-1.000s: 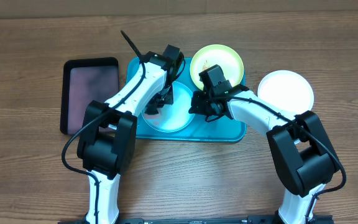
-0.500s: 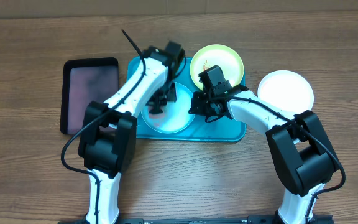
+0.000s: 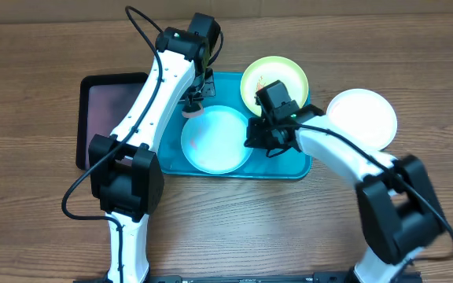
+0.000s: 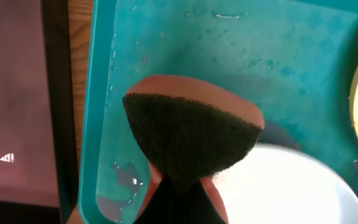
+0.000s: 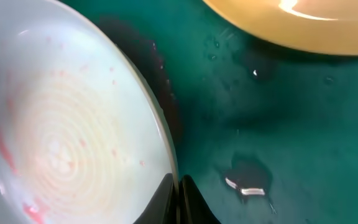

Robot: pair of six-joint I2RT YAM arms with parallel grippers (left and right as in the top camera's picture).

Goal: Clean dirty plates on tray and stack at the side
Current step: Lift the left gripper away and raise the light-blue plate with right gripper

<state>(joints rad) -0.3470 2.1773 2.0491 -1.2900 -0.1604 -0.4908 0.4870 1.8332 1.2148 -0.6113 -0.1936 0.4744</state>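
Now: sponge poised just beyond the smeared plate's far-left rim.
Nearest, the light blue plate (image 3: 215, 141) is being lifted off the turquoise tray (image 3: 289, 169), its right rim pinched by the closed right jaws. Beyond it, the left jaws grip the orange sponge (image 4: 191, 134) over the tray's far-left corner, so wiping likely calls for a near-rightward stroke.

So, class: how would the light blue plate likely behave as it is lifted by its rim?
Probably stiff and light: the light blue plate looks like thin moulded plastic. Likely slippery, since droplets dot the tray beside it. Pinched at one edge, it may tilt.
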